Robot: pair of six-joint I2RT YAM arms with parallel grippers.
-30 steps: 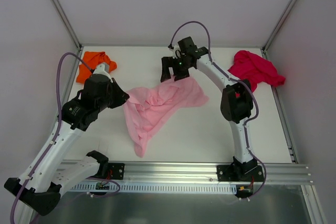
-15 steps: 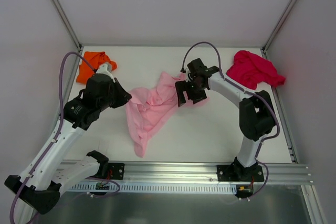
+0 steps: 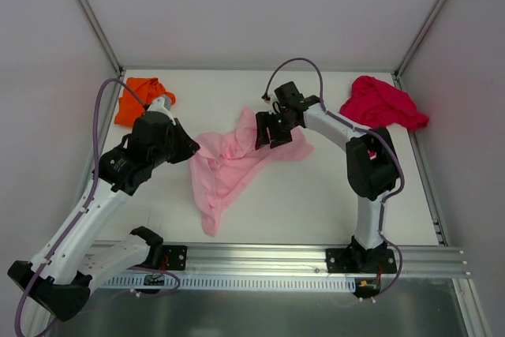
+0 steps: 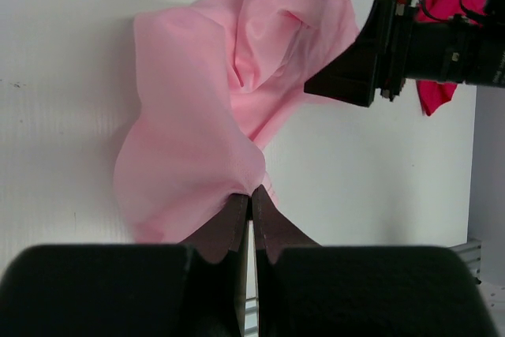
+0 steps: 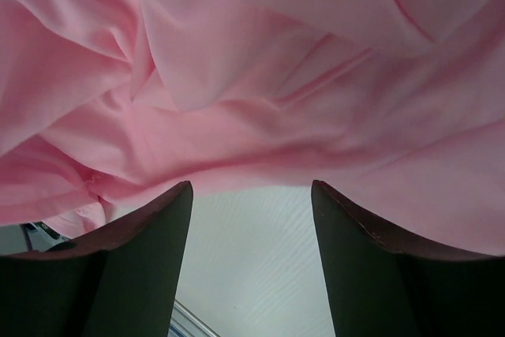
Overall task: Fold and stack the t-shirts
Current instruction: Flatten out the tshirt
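Pink t-shirt (image 3: 229, 159) lies crumpled in the middle of the desk (image 3: 316, 203). The left gripper (image 4: 251, 195) has its fingers clamped tight on the shirt's left edge, and the right gripper (image 5: 251, 187) has its fingers spread over the far side, gripping nothing. If the right one bites a bunched fold instead of one hem, the shirt probably pulls out twisted.

Middle crowded, near-right side open
The pink t-shirt (image 3: 237, 159) sprawls across the middle of the table (image 3: 316, 203), with the left arm (image 3: 118, 171) and the right arm (image 3: 367, 163) bent over it. The orange t-shirt (image 3: 138, 96) fills the far-left corner and the red t-shirt (image 3: 383, 104) the far-right. Bare surface runs along the near edge and the right side.
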